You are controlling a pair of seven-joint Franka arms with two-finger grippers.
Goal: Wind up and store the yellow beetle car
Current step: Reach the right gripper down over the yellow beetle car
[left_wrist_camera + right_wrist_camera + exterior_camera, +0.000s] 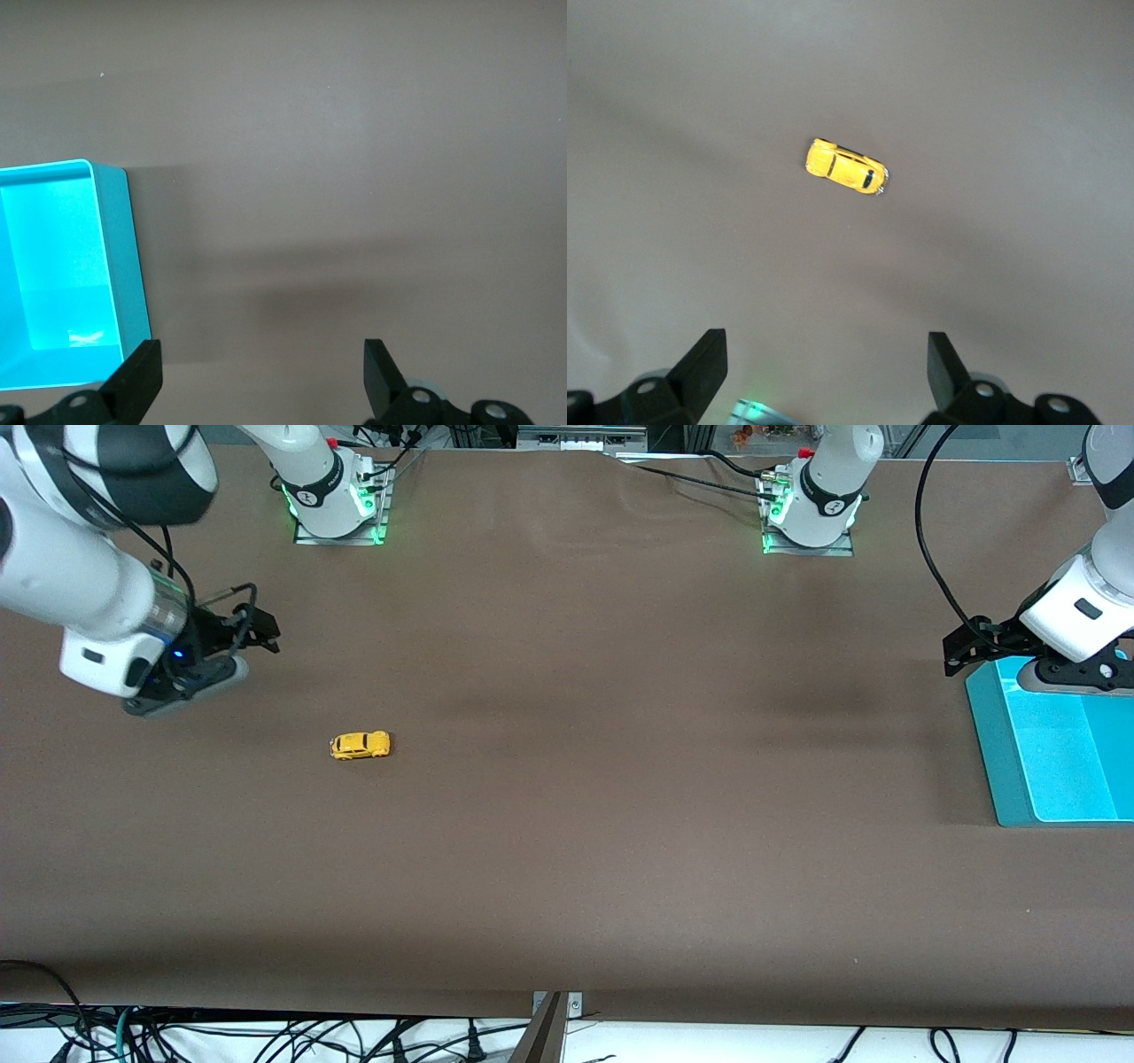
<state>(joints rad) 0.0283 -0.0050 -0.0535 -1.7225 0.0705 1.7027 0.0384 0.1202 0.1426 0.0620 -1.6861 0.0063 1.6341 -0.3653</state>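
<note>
My right gripper hangs above the brown table at the right arm's end, jaws spread wide and holding nothing. The yellow car sits on its wheels on the bare cloth, near that gripper and nearer to the front camera than it; from my right wrist I see the car lying at a slant to the line between my fingers. My left gripper waits over the rim of the blue bin at the left arm's end, jaws also wide and empty.

What worries me most is the car's size. It is small and it rolls, so if I come down without turning my wrist to square up with its body, one finger may touch first and push it away. A pinch on the rounded roof could squirt it out. Winding it means dragging it back against the cloth, and too light a hold would let it slip or shoot off when freed. The bin is well apart from the car, so a weak grip could drop it on the way.

Count: one car, one bin, two grippers.
</note>
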